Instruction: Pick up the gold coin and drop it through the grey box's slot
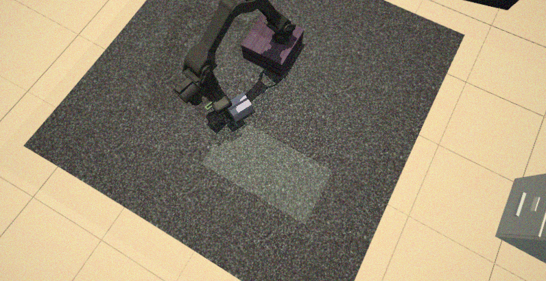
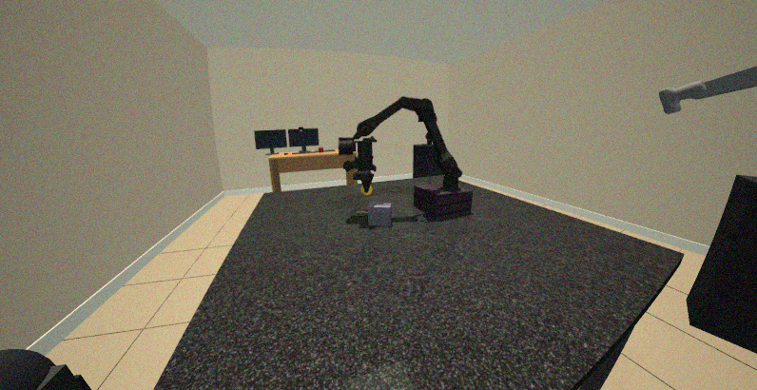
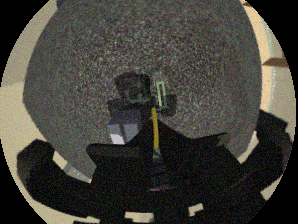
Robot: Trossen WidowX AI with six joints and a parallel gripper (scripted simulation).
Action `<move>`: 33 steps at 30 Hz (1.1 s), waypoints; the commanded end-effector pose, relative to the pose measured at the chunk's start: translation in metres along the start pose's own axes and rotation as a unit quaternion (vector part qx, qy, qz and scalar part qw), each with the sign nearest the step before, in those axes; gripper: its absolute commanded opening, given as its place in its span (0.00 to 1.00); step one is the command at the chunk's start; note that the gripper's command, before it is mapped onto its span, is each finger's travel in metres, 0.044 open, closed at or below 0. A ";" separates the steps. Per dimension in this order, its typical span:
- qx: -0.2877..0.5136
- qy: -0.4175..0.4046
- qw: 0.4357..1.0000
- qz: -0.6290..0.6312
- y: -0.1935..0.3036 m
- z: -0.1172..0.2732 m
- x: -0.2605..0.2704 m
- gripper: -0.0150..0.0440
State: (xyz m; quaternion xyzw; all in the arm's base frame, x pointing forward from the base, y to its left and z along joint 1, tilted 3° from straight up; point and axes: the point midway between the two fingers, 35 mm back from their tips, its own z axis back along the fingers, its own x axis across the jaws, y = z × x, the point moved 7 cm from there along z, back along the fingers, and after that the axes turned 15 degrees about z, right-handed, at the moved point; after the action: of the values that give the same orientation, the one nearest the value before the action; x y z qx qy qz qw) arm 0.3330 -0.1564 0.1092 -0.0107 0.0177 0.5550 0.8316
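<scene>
Gold edge is showing between your closed fingers in the wrist view: the gripper [image 2: 365, 182] is pinching the coin [image 2: 365, 189], hanging it above the mat, up and to one side of the box [image 2: 379, 213]. You are risking a twist in that thin grip, so the coin could be striking the lid instead of entering. The slot is staying hard to make out; the holder [image 1: 208, 106] is peeking out as a green sliver, mostly hidden under the arm.

Office room, desk [image 2: 304, 164], twin monitors [image 2: 286, 139]
</scene>
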 end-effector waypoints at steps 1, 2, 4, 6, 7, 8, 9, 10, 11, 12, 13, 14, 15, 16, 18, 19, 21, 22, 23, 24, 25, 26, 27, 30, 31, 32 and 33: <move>-0.003 0.000 1.000 -0.002 0.005 0.002 0.009 0.25; -0.003 -0.001 1.000 -0.002 0.006 0.002 0.012 0.25; -0.003 -0.001 1.000 -0.002 0.008 0.002 0.016 0.25; -0.003 -0.001 1.000 -0.002 0.010 0.002 0.021 0.25; -0.003 -0.001 1.000 -0.002 0.011 0.002 0.023 0.25; -0.003 -0.001 1.000 -0.002 0.013 0.002 0.026 0.25; -0.003 -0.001 1.000 -0.002 0.014 0.002 0.028 0.25; -0.002 -0.001 1.000 -0.002 0.015 0.002 0.030 0.25; -0.002 -0.001 1.000 -0.002 0.016 0.002 0.033 0.25; -0.002 -0.002 1.000 -0.002 0.018 0.002 0.035 0.25; -0.002 -0.002 1.000 -0.002 0.019 0.002 0.037 0.25; -0.002 -0.002 1.000 -0.002 0.020 0.002 0.039 0.25; -0.002 -0.002 1.000 -0.002 0.021 0.002 0.041 0.25; -0.002 -0.002 1.000 -0.002 0.023 0.002 0.044 0.25; -0.002 -0.002 1.000 -0.002 0.025 0.001 0.048 0.25; -0.002 -0.002 1.000 -0.002 0.027 0.001 0.050 0.25; -0.002 -0.002 1.000 -0.002 0.030 0.001 0.054 0.25; -0.002 -0.002 1.000 -0.002 0.031 0.001 0.056 0.25; -0.002 -0.003 1.000 -0.001 0.032 0.001 0.058 0.25; -0.002 -0.003 1.000 -0.001 0.034 0.001 0.060 0.25; -0.002 -0.003 1.000 -0.001 0.035 0.001 0.062 0.25; -0.001 -0.003 1.000 -0.001 0.037 0.001 0.064 0.25; -0.001 -0.003 1.000 -0.001 0.038 0.001 0.066 0.25; -0.001 -0.003 1.000 -0.001 0.043 0.001 0.072 0.25; -0.001 -0.003 1.000 -0.001 0.043 0.000 0.073 0.25; -0.001 -0.003 1.000 -0.001 0.043 0.000 0.073 0.25; 0.000 -0.003 1.000 -0.001 0.043 0.000 0.072 0.26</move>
State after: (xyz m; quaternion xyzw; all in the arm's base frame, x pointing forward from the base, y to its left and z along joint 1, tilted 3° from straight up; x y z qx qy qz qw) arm 0.3224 -0.0752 0.1056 -0.0082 0.0179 0.5562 0.8308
